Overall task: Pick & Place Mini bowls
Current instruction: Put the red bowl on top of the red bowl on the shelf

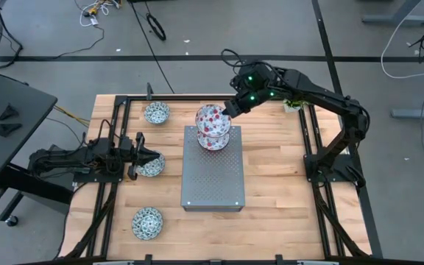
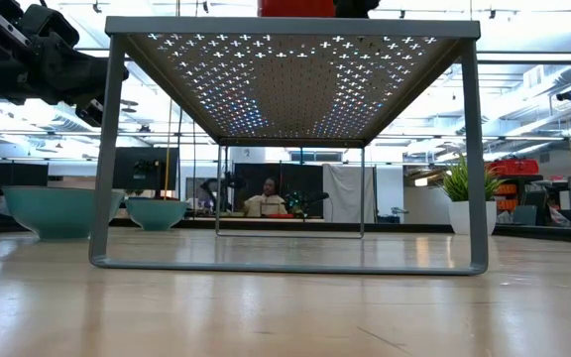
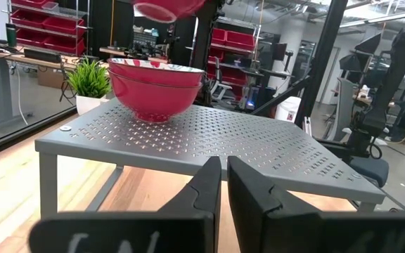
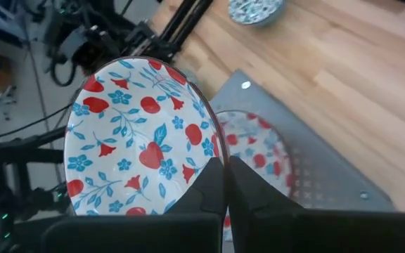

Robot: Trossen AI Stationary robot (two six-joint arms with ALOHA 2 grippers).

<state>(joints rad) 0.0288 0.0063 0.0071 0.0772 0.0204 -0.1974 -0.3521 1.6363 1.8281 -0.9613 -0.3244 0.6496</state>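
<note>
A red-floral mini bowl [image 4: 143, 151] hangs tilted over the far end of the grey perforated box [image 1: 212, 177], with my right gripper [image 1: 230, 109] shut on it. Below it two red-floral bowls [image 3: 157, 88] sit nested on the box top. Three blue-green mini bowls rest on the table left of the box: far [image 1: 157, 112], middle [image 1: 151, 165] and near [image 1: 147, 222]. My left gripper [image 3: 223, 184] waits at the table's left, level, above the middle bowl, fingers shut with nothing between them. My right gripper holds the raised bowl by its rim [image 4: 216, 158], one finger inside the bowl [image 4: 209, 193] and one outside [image 4: 252, 200]. The fingers come slanting down from the table's far right. The bowl is lifted clear of the stack and tilted, its inside turned toward the wrist camera.
A small potted plant [image 1: 293, 105] stands at the table's far right, close under the right arm. Black frame rails [image 1: 116, 118] run along the table's left and right sides. Bare wood lies right of the box [image 1: 278, 169].
</note>
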